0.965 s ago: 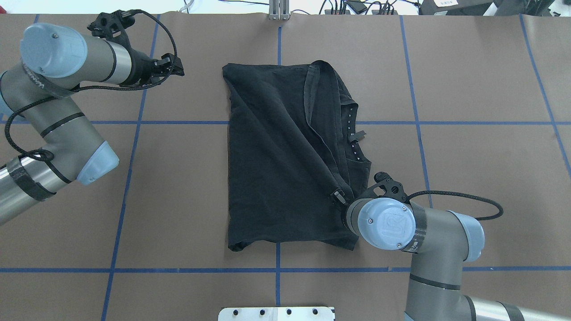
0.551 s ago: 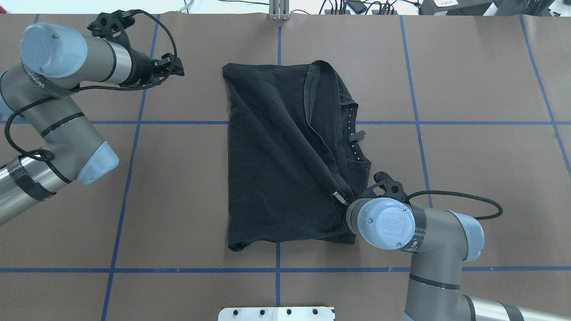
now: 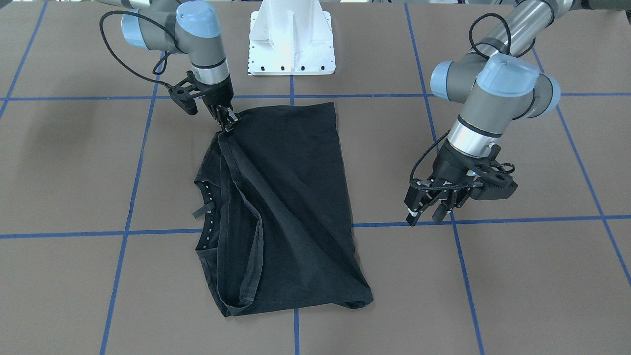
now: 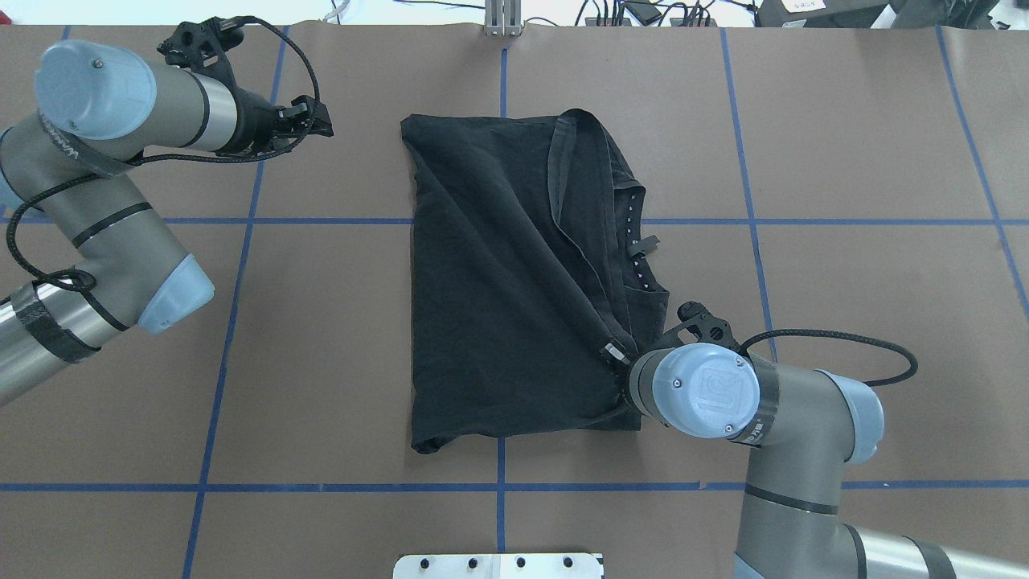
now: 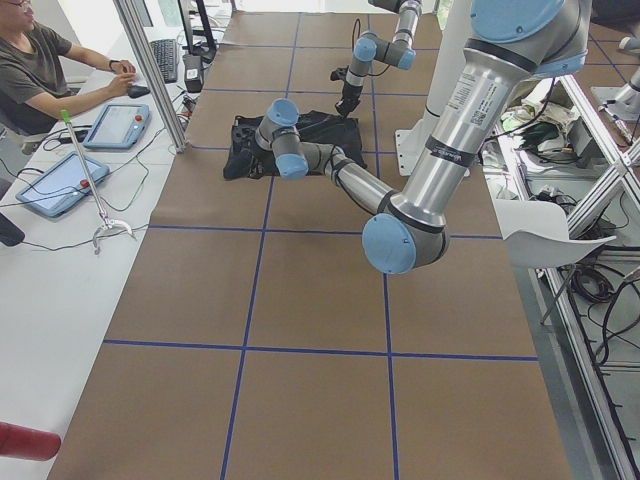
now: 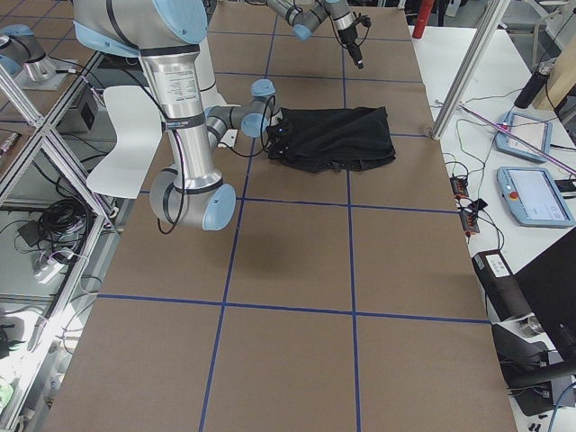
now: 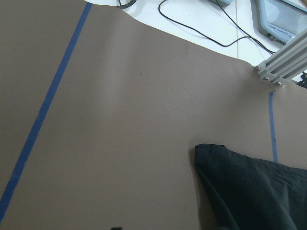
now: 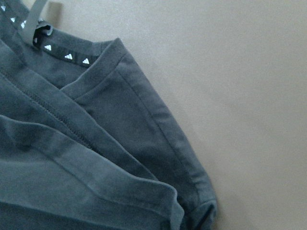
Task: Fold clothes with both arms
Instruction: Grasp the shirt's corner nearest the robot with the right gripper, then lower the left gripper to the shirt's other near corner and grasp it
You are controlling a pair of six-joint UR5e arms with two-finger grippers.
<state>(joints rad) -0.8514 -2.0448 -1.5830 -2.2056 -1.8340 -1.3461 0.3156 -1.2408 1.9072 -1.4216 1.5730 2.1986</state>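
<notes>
**A:** How far along are you with the fold?

**B:** By my reading, partway. The T-shirt (image 4: 498, 305) lies mid-table (image 4: 844, 145) as a rough upright rectangle, so at least one side looks folded in. It isn't tidy: a hemmed edge runs diagonally across the top layer, and the collar side bulges out at three o'clock. You probably have that flap to lay flat and a crosswise fold left.

**A:** And the arms?

**B:** On the overhead view, with twelve pointing away from the robot, your right gripper (image 4: 615, 354) sits at the shirt's four o'clock corner. Its fingers are pinched on the folded edge, and a taut ridge runs up from them. Your left gripper (image 3: 428, 217) hangs well apart at ten o'clock over bare table, with its fingers spread and holding nothing.

**A:** Any writing you can read?

**B:** Little. The neckband (image 8: 67, 55) carries a row of small white triangular marks, not letters. A dark loop tag (image 4: 645, 244) sticks out at the collar with no legible text. The chest print is out of sight. The right arm's blue joint cap (image 4: 707, 394) shows an embossed "UR" mark.
</notes>
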